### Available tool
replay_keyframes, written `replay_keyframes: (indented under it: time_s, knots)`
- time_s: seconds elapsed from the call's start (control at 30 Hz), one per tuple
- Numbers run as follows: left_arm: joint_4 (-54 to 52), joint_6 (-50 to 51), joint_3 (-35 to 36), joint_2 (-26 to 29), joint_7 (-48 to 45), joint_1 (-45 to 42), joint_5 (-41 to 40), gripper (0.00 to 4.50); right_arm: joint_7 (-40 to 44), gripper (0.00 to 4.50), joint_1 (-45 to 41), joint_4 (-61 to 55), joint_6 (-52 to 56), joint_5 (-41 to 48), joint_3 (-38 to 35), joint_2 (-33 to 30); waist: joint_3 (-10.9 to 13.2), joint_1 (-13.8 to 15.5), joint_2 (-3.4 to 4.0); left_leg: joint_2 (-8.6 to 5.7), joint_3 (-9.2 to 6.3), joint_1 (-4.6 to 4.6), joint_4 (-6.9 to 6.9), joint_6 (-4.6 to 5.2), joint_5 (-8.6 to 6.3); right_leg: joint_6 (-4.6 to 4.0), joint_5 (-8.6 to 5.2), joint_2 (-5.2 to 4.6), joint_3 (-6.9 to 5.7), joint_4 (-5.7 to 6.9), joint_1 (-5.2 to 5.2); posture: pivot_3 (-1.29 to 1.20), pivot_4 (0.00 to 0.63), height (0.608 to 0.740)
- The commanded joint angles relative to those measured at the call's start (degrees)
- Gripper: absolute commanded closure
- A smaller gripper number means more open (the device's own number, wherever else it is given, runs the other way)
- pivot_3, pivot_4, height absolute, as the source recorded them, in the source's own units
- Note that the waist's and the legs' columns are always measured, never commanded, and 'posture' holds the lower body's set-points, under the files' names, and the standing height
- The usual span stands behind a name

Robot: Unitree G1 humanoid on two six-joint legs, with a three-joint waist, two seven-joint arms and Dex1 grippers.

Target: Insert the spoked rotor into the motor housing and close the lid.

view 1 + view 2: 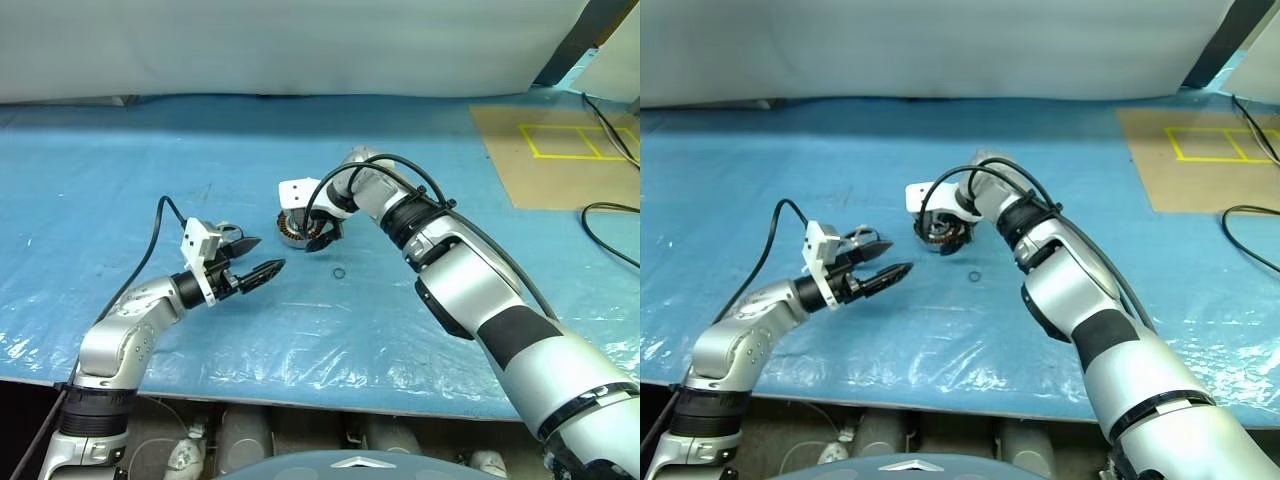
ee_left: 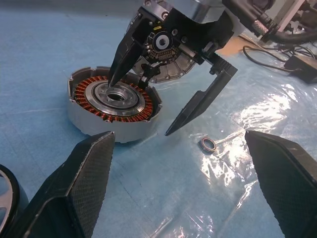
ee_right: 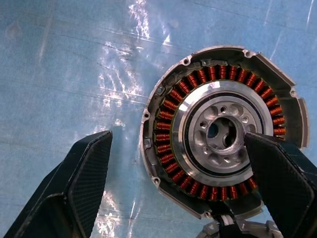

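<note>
The motor housing point(image 3: 163, 148), a short silver cylinder with a ring of copper windings, stands on the blue sheet point(image 1: 120, 170). The spoked rotor point(image 3: 223, 131), a dark-rimmed wheel with silver spokes, lies outside the housing, by my left gripper. My right gripper point(image 2: 141, 106) hangs open over the housing, pointing down. One fingertip point(image 2: 116, 74) is over the housing's hub and the other is beyond the housing's rim. My left gripper point(image 1: 270, 253) is open and empty, level, a short way to the left of the housing and aimed at it. The lid is out of view.
A small metal ring point(image 2: 208, 144) lies on the sheet just right of the housing. The spoked rotor is cut off at the edge of the left wrist view. A brown board with yellow lines point(image 1: 570, 150) and black cables point(image 1: 610, 225) lie at the far right.
</note>
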Motion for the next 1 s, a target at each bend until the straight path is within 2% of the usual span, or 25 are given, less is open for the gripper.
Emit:
replay_keyframes:
  time_s: [0.03, 0.3, 0.43, 0.6, 0.7, 0.8, 1.0]
  knots:
    - [-2.18, -0.41, -0.11, -0.42, 0.28, 0.48, -0.36, 0.08, 1.30, 0.05, -0.31, -2.94, -0.21, -0.15, 0.26, 0.49, 0.00, 0.00, 0.00, 0.00, 0.00, 0.00, 0.00, 0.00, 0.00, 0.00, 0.00, 0.00, 0.00, 0.00, 0.00, 0.00, 0.150, 0.740]
    - [-2.00, -0.56, -0.15, -0.94, 0.45, 0.58, -0.12, 0.08, -0.42, 0.05, 0.34, -1.55, -1.02, -1.89, 1.25, 0.55, 0.00, 0.00, 0.00, 0.00, 0.00, 0.00, 0.00, 0.00, 0.00, 0.00, 0.00, 0.00, 0.00, 0.00, 0.00, 0.00, 0.150, 0.740]
    - [-2.06, -0.74, -0.20, -1.22, 0.68, 0.58, -0.09, 0.08, -1.07, 0.94, 1.08, -0.42, -1.12, -2.79, 1.81, 0.35, 0.00, 0.00, 0.00, 0.00, 0.00, 0.00, 0.00, -0.02, 0.01, 0.00, 0.00, 0.00, 0.00, 0.00, 0.00, 0.00, 0.150, 0.740]
    - [-2.26, -0.97, -0.18, -1.49, 0.80, 1.04, -0.01, 0.08, 0.31, 0.94, 2.29, -2.36, -0.85, -2.84, 2.10, 0.18, 0.00, 0.00, 0.00, 0.00, 0.00, 0.01, 0.00, 0.00, 0.00, 0.00, 0.00, 0.00, 0.00, 0.01, 0.01, 0.00, 0.150, 0.740]
    - [-2.12, -1.00, -0.12, -1.65, 0.84, 0.98, -0.03, 0.08, 0.20, 1.52, 2.48, -2.83, -0.66, -2.79, 2.10, 0.60, 0.00, 0.02, 0.00, 0.00, 0.00, 0.01, 0.00, 0.00, 0.00, 0.00, 0.00, -0.01, 0.00, 0.01, 0.01, 0.00, 0.150, 0.740]
    - [-1.85, -1.05, -0.08, -1.66, 0.78, 0.66, -0.04, 0.08, -0.48, 2.51, 2.36, -3.28, -0.95, -3.09, 2.11, 0.70, -0.02, 0.02, -0.02, 0.00, 0.00, 0.02, 0.00, 0.00, 0.00, 0.00, 0.00, -0.01, 0.00, 0.01, 0.02, 0.00, 0.150, 0.740]
    - [-1.73, -1.03, -0.08, -1.65, 0.71, 0.29, -0.07, 0.08, -1.77, 2.55, 2.47, -5.75, -8.57, -5.03, 3.63, -2.30, -0.01, -0.01, -0.02, 0.01, 0.00, 0.11, 0.01, 0.03, 0.01, 0.00, 0.00, -0.01, 0.01, 0.06, 0.07, 0.00, 0.150, 0.740]
